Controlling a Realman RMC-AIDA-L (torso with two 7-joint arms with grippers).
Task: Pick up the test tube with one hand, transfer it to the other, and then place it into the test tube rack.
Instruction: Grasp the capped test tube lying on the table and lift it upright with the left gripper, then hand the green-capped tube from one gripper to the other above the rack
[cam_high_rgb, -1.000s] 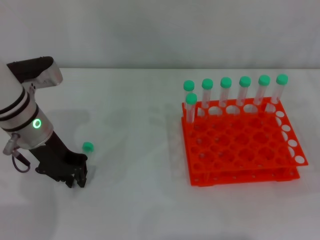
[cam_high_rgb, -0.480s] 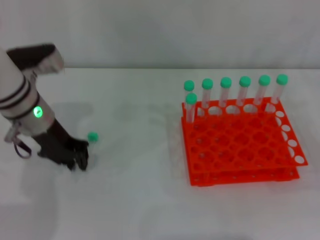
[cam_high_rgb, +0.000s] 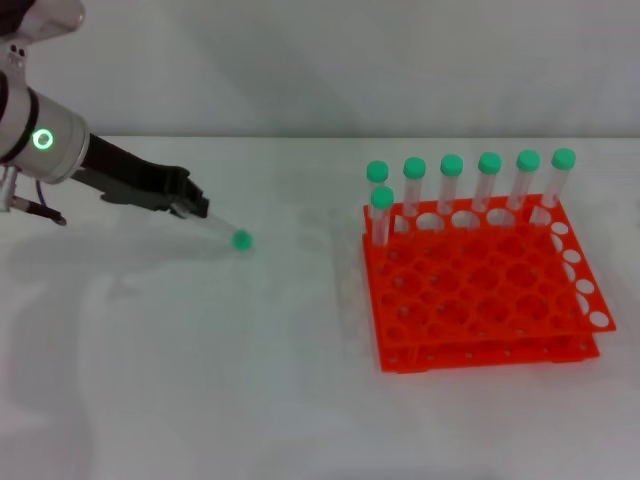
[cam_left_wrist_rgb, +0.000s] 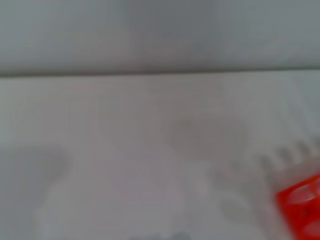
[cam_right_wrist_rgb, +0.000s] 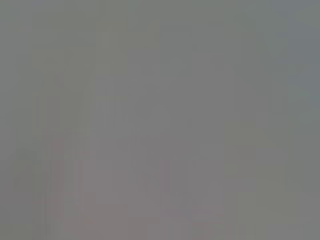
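In the head view my left gripper (cam_high_rgb: 190, 205), black on a silver wrist with a green ring, is raised above the table at the left. It is shut on the test tube (cam_high_rgb: 222, 232), a clear tube whose green cap points toward the rack and slightly down. The orange test tube rack (cam_high_rgb: 480, 290) stands on the table at the right, and a corner of the test tube rack (cam_left_wrist_rgb: 302, 205) shows in the left wrist view. My right gripper is out of view, and the right wrist view shows only plain grey.
Several green-capped tubes (cam_high_rgb: 452, 185) stand upright along the rack's back row, and one more tube (cam_high_rgb: 382, 215) stands in the row in front at the rack's left end. The white table (cam_high_rgb: 250, 380) stretches between my left arm and the rack.
My left gripper has lifted off the table and swung up and to the right, carrying the test tube, which now points toward the rack.
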